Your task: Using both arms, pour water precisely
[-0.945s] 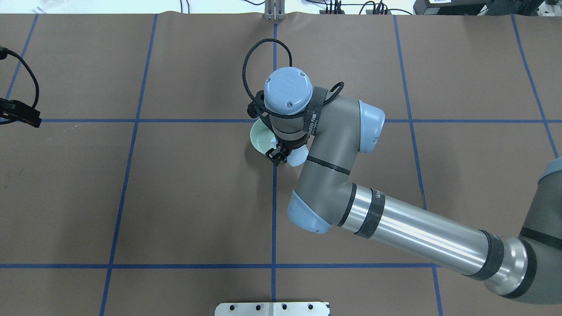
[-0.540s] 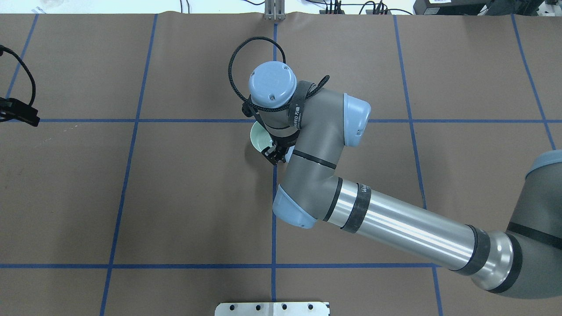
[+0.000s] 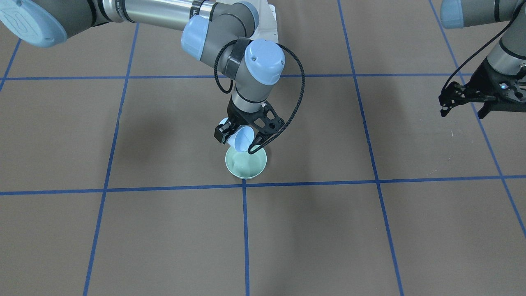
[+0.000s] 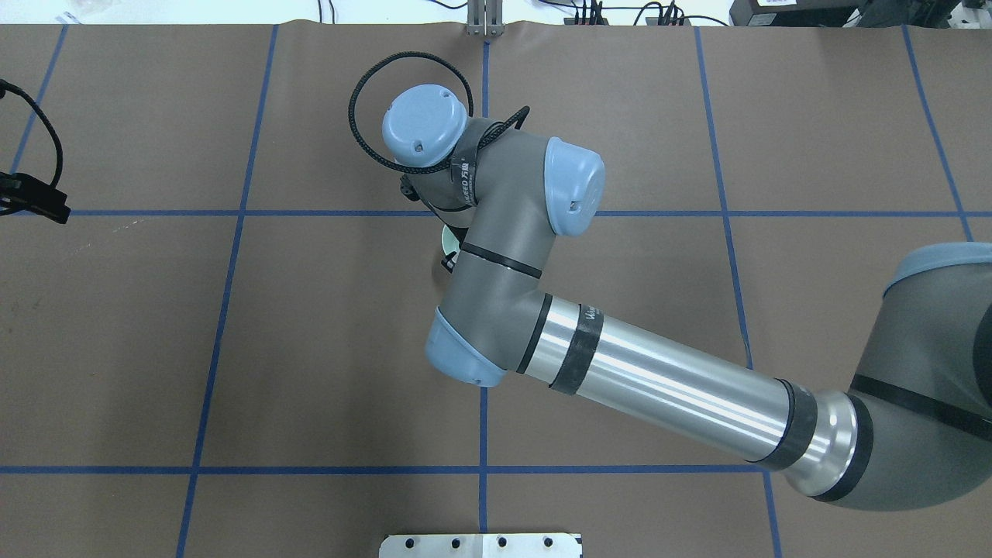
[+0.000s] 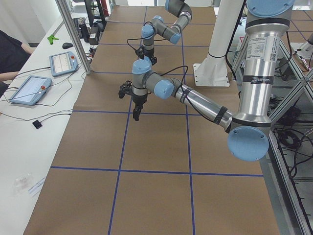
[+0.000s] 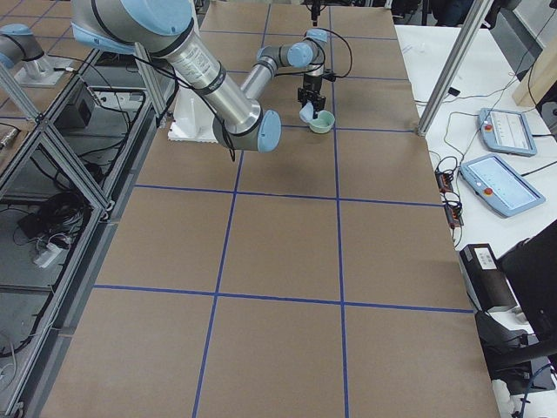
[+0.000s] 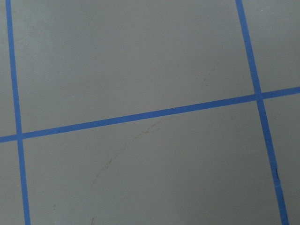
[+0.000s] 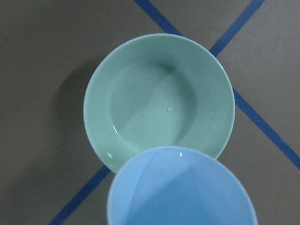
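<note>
Pale blue plastic first: the cup (image 3: 243, 137) is clamped between the fingers of the right gripper (image 3: 237, 142) and tipped on its side over the green bowl (image 3: 258, 165), at the rim on the robot's side. The water (image 8: 154, 110) lies in the bowl's bottom, shown only by faint rings and 1 small bubble in the right wrist view. No stream is visible and I can make out no water in the cup, so I judge the pour to be at or near its end. The next move calls for rolling the cup upright while it is above the bowl, so any last drop lands inside, then lifting away. The left gripper (image 3: 462, 107) hangs with fingers spread and empty, well apart toward the table's end. Nothing else shows on the brown paper (image 3: 370, 230) around the bowl, so the right arm (image 4: 659, 387) has room to withdraw. The only tight edge is the cup's lip close over the bowl's rim.
</note>
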Tool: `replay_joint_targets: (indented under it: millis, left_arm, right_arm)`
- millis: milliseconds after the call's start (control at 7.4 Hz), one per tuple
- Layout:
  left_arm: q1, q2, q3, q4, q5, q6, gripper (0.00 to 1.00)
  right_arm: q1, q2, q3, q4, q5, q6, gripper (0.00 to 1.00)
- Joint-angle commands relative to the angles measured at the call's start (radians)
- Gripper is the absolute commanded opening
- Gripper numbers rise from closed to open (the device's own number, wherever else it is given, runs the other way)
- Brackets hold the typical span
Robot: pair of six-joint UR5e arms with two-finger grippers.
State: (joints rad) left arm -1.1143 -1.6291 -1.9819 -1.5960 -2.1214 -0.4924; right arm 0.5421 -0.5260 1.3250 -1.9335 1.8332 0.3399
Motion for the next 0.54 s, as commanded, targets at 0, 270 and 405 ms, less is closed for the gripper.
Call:
replay_joint_targets:
  millis: [0,270,405]
  left_arm:
    - [-0.001,0.000,0.000,0.001,0.000,0.000,1.00]
    - [-0.001,0.000,0.000,-0.001,0.000,0.000,1.00]
    - [-0.001,0.000,0.000,0.001,0.000,0.000,1.00]
  right_arm:
    - [0.004,0.021,-0.018,-0.045,0.001,-0.015,0.00]
    - [0.004,0.030,-0.029,-0.085,0.001,-0.015,0.00]
    - [0.004,0.053,-0.055,-0.126,0.000,-0.016,0.00]
